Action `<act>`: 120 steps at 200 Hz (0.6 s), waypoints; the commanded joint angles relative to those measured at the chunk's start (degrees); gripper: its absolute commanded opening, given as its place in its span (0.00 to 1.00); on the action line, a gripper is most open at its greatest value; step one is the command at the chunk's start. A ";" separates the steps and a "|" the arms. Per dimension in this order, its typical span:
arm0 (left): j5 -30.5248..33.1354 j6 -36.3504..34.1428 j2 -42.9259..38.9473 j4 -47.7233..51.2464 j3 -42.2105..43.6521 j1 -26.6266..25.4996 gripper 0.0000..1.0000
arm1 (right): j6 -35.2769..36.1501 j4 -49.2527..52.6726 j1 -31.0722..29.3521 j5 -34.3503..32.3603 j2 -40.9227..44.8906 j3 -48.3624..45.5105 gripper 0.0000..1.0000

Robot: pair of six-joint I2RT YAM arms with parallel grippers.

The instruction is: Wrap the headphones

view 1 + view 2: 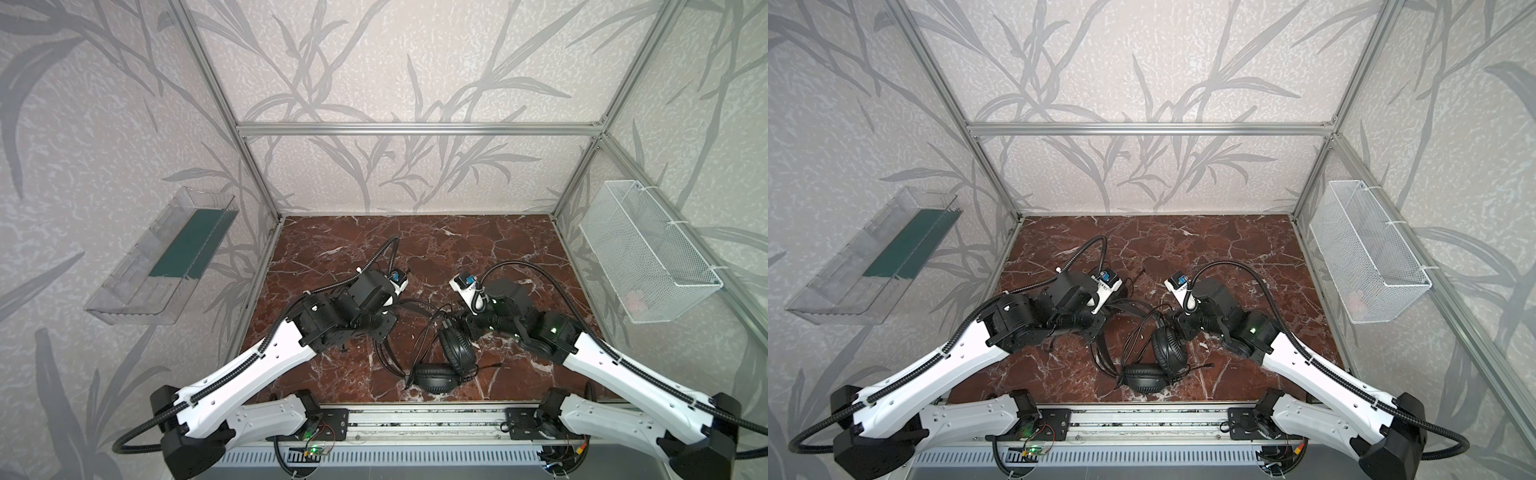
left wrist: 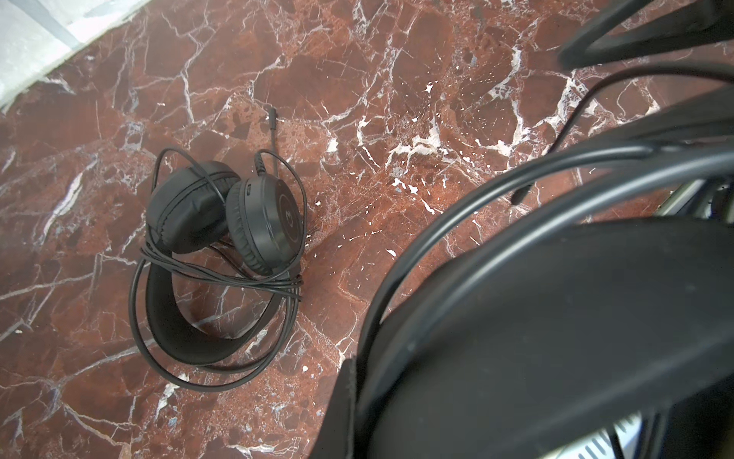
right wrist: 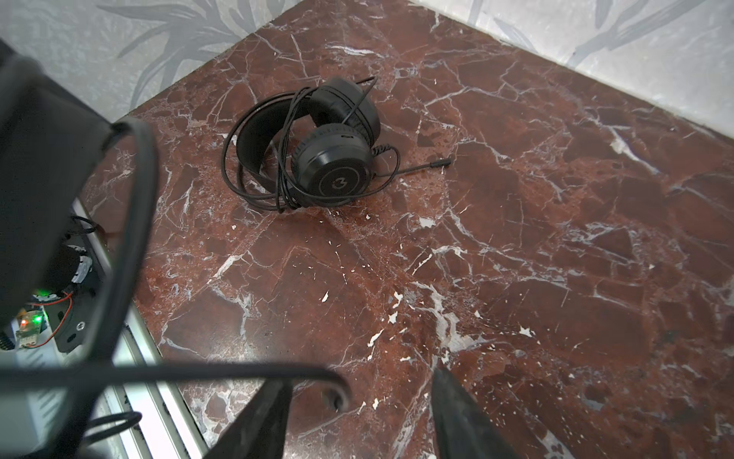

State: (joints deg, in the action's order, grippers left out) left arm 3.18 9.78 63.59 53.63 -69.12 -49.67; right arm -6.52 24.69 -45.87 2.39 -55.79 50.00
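- Red-brown marbled tabletop (image 1: 478,249) inside an aluminium frame (image 1: 415,129), with leaf-patterned walls (image 1: 374,62) on three sides.
- On the left wall hung a clear tray (image 1: 124,307). On the right wall hung a white wire basket (image 1: 648,249).
- Both wrist views showed the wrapped headset (image 2: 186,206) lying on bare marble, well apart from either gripper. Its earcups sat side by side, and its wound cable (image 2: 238,284) made several turns across the headband. It was hidden in both top views.
- Beside one earcup of that headset a short straight stalk (image 3: 429,165) stuck out along the marble. Mic boom or plug end, could not tell.
- Near the front centre, between the two arms, sat the loose headset (image 1: 457,351). Both of its earcups rested on the table, close together.
- Just left of those earcups its slack cable (image 1: 419,345) lay in open loops, not wound round anything.
- Arm L: the left gripper (image 1: 385,322) had its jaws pressed together, pinching the loose headset by its raised band (image 2: 556,337). The band was held off the marble and filled the near part of the left wrist view.
- Arm R: the right gripper (image 3: 361,377) had its fingers (image 3: 258,429) spread, with only marble showing between them.
- A thin black wire (image 3: 178,371) crossed close to one of those fingers. It was blurred, so contact could not be judged.
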 commanded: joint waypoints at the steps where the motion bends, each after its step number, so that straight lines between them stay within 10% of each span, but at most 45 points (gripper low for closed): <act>1: -1.78 3.49 0.20 -1.38 -2.43 2.03 0.00 | -1.04 2.94 1.36 -1.50 3.83 1.48 0.67; 120: -0.94 5.41 12.92 -0.09 -8.16 6.49 0.00 | -6.29 15.79 12.32 -14.59 15.11 6.34 0.93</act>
State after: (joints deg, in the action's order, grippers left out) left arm 2.87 12.99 74.78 55.86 -72.88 -43.68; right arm -9.45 38.94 -34.76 -10.22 -43.24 55.90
